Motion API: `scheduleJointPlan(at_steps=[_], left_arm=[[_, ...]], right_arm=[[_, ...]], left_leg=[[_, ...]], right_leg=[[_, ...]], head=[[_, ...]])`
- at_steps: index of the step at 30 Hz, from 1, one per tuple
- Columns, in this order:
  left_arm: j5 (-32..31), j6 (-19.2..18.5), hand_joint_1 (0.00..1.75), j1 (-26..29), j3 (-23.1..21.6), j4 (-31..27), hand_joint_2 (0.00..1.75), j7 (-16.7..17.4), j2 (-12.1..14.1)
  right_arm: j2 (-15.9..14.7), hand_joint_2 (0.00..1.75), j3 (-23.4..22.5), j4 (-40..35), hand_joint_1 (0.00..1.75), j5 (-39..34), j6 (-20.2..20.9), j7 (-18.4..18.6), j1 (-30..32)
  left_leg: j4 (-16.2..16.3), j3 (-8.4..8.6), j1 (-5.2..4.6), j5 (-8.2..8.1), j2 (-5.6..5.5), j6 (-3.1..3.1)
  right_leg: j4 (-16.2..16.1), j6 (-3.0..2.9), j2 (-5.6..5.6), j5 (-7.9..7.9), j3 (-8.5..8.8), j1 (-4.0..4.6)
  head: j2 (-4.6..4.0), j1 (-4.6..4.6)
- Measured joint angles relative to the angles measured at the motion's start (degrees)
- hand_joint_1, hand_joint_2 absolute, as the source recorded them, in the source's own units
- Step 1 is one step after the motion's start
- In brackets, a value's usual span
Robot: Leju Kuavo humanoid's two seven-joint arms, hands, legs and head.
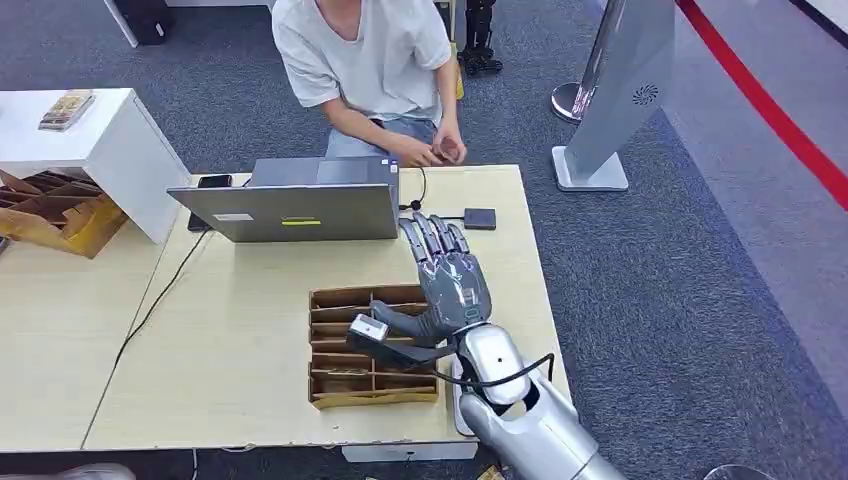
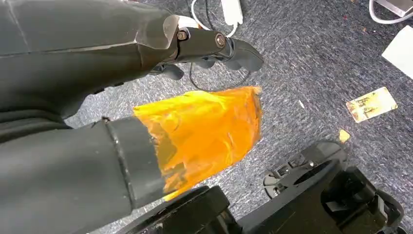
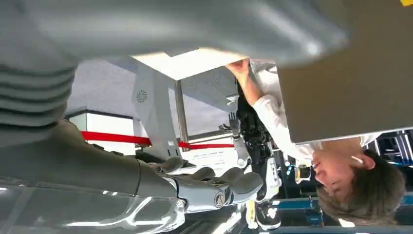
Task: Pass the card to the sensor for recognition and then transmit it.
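The right hand [image 1: 452, 283], grey plastic with dark jointed fingers, is stretched flat over the pale wooden bench [image 1: 240, 330], fingers spread and pointing toward 12 o'clock, holding nothing. Just at its 9 o'clock stands a brown cardboard organizer [image 1: 370, 345] split into narrow slots. At the hand's 1 o'clock, close beyond the fingertips, lies a small dark square sensor [image 1: 480, 218] with a black cable. A grey laptop [image 1: 300, 205] stands open at the bench's far edge, at 11 o'clock from the hand, and a person [image 1: 370, 70] in a light T-shirt sits behind it.

The left hand [image 2: 204, 48] hangs over grey carpet [image 2: 311, 73], its dark fingers stretched out open, holding nothing; its thumb is wrapped in glossy orange tape. A pale rectangular card [image 2: 371, 104] lies flat on the carpet, well apart from that hand; whether more cards sit in the organizer's slots I cannot tell.
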Motion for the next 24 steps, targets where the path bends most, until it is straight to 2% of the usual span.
scheduleJointPlan(at_steps=[24], left_arm=[[0.0, -0.5, 0.00, -0.1, -0.2, 0.0, 0.00, 0.2, 0.0]], right_arm=[[0.0, 1.75, 1.9, 3.4, 0.00, -0.1, 1.2, -0.5, 0.0]], left_leg=[[0.0, 0.00, 0.00, 0.00, 0.00, 0.00]], right_leg=[[0.0, 0.00, 0.00, 0.00, 0.00, 0.00]], head=[[0.00, 0.00]])
